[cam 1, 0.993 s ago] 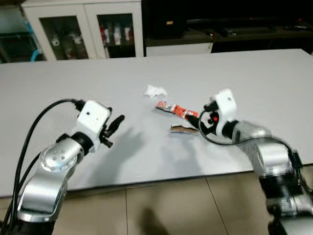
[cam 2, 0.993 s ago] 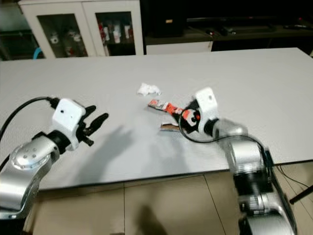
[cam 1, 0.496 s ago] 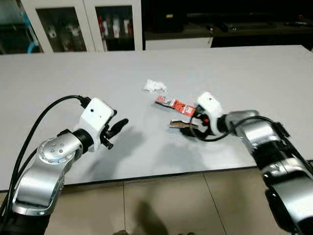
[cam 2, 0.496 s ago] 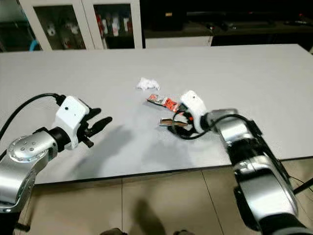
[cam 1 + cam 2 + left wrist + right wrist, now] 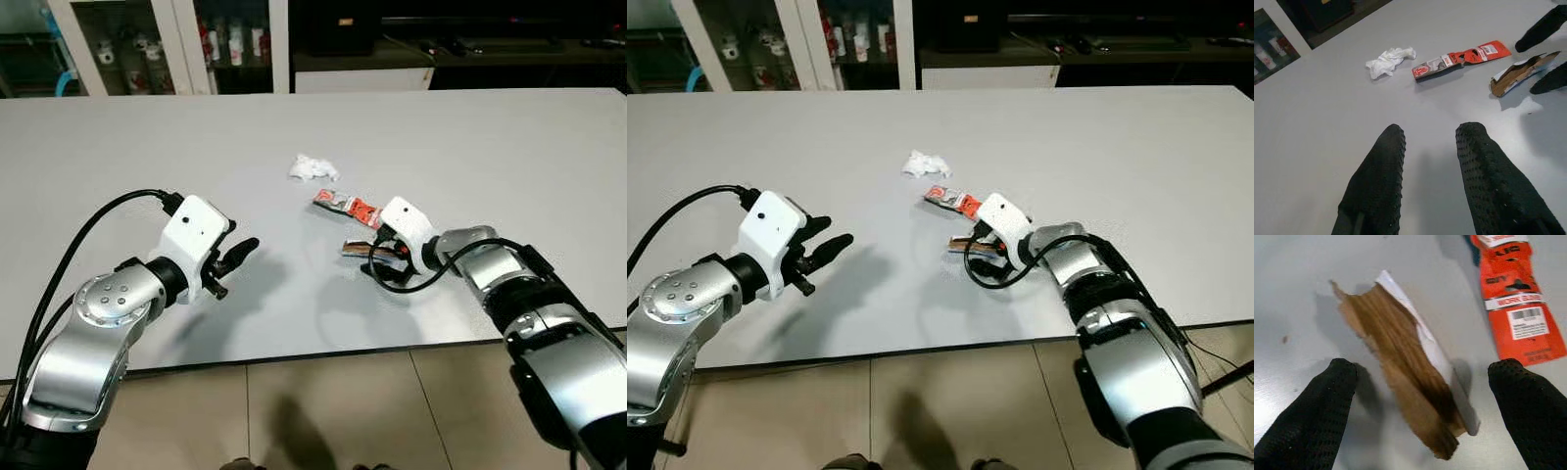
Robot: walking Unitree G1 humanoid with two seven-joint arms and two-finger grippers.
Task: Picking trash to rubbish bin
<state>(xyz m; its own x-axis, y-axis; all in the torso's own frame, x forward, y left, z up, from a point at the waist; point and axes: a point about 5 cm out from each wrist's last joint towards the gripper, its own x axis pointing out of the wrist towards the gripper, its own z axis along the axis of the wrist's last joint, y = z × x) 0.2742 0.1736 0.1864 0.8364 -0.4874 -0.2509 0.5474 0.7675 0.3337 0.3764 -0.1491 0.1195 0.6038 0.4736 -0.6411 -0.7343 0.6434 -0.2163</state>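
Three bits of trash lie on the grey table (image 5: 509, 147): a crumpled white tissue (image 5: 313, 168), a red wrapper (image 5: 348, 207) and a torn brown cardboard scrap (image 5: 359, 248). My right gripper (image 5: 376, 257) is down at the table, open, one finger on each side of the cardboard scrap (image 5: 1400, 362). The red wrapper (image 5: 1513, 298) lies just beyond one finger. My left gripper (image 5: 233, 262) hovers open and holds nothing over the table's left part, well short of the tissue (image 5: 1388, 61).
The table's front edge (image 5: 294, 354) runs just below both arms, with tiled floor (image 5: 323, 411) beneath. A white glass-door cabinet (image 5: 147, 44) and dark furniture (image 5: 460, 39) stand behind the far edge.
My right gripper has moved down until its fingers straddle the cardboard scrap. The left arm has hardly moved. The camera has tilted a little.
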